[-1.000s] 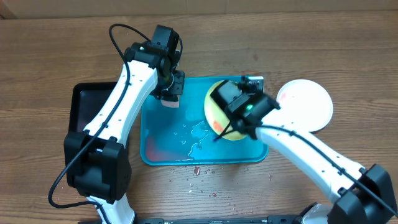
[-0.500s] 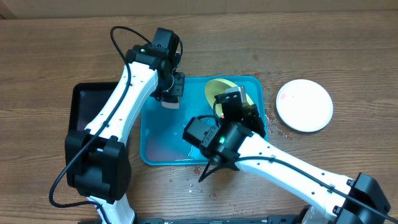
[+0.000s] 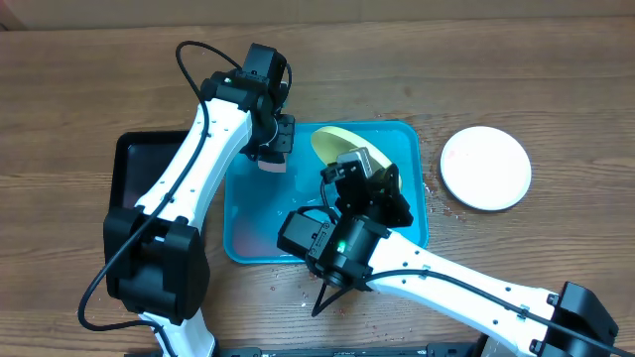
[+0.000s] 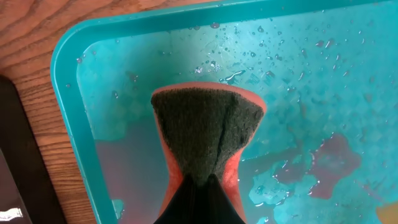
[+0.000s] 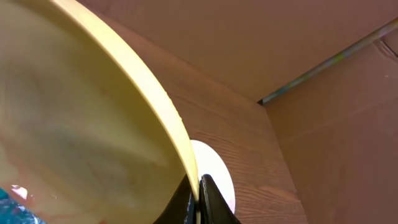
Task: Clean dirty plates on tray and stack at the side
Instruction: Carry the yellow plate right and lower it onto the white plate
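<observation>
My right gripper (image 3: 359,169) is shut on the rim of the yellow-green plate (image 3: 332,144) and holds it tilted on edge above the turquoise tray (image 3: 412,233). In the right wrist view the plate (image 5: 81,124) fills the left side, its rim pinched between my fingers (image 5: 198,198). My left gripper (image 3: 270,157) is shut on a red sponge with a dark scouring face (image 4: 208,134), held over the tray's left end (image 4: 68,99). The pinkish-white plate (image 3: 485,167) lies flat on the table to the right; it also shows in the right wrist view (image 5: 214,171). The light blue plate is not in view.
A black tray (image 3: 129,169) lies left of the turquoise tray. Reddish water pools on the turquoise tray's floor (image 4: 329,162). Red crumbs (image 3: 316,273) are scattered on the table in front of the tray. A cardboard wall (image 5: 249,37) stands behind the table.
My right arm has risen over the tray and turned its wrist, tipping the yellow-green plate up on edge. The left arm and sponge have not moved.
</observation>
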Controlling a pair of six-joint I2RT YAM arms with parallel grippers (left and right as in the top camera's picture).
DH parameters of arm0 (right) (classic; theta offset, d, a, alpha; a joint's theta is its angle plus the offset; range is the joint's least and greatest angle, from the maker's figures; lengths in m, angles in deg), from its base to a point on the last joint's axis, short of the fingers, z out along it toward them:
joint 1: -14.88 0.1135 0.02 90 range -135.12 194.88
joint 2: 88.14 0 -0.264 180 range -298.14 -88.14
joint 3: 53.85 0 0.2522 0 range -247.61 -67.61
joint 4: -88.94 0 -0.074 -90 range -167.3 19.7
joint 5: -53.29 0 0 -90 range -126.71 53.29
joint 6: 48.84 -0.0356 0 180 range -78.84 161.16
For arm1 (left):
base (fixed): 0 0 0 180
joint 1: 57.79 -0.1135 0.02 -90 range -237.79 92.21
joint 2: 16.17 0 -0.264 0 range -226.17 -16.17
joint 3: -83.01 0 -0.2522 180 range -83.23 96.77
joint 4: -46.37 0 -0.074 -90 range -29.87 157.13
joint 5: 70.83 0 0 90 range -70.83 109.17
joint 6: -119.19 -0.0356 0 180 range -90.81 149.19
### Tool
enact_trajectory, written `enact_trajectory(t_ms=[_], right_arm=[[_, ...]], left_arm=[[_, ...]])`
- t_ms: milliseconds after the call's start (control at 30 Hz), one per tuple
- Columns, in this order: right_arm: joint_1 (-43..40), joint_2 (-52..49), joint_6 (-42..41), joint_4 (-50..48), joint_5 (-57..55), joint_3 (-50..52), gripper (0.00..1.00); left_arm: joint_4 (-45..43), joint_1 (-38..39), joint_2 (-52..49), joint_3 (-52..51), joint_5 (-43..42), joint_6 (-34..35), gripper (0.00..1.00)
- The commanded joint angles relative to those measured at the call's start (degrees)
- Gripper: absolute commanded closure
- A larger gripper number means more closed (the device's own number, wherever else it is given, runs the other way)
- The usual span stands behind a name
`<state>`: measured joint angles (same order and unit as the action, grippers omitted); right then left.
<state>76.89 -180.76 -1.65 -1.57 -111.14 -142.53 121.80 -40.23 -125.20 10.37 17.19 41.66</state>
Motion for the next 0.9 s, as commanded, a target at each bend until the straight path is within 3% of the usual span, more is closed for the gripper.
enact_trajectory(t_ms=[0,133,267,500,567,667,867], right_arm=[[0.33,2.01,-4.42,0.26,-2.62,-2.05,0.96],[-1.18,2.01,-10.49,-0.42,5.51,-2.03,0.96],[-6.01,1.99,-10.78,-2.54,22.08,-1.70,0.96],[-23.41,1.97,7.98,-12.87,53.18,2.08,0.96],[-31.67,2.03,15.72,-16.24,67.84,2.05,0.96],[-40.81,2.01,19.12,-18.67,81.55,2.05,0.96],[-61.02,2.01,19.06,-18.38,86.20,2.08,0.96]], left_arm=[[-0.17,-0.35,0.59,-0.02,-0.81,-0.46,0.96],[0.17,-0.35,0.59,-0.02,-0.79,-0.48,0.96],[0.72,-0.33,0.59,-0.02,-0.79,-0.46,0.96],[1.16,-0.35,0.59,-0.02,-0.79,-0.46,0.96],[1.64,-0.35,0.59,-0.02,-0.79,-0.46,0.96],[1.68,-0.35,0.59,-0.02,-0.81,-0.46,0.96],[1.51,-0.35,0.59,-0.02,-0.81,-0.46,0.96]])
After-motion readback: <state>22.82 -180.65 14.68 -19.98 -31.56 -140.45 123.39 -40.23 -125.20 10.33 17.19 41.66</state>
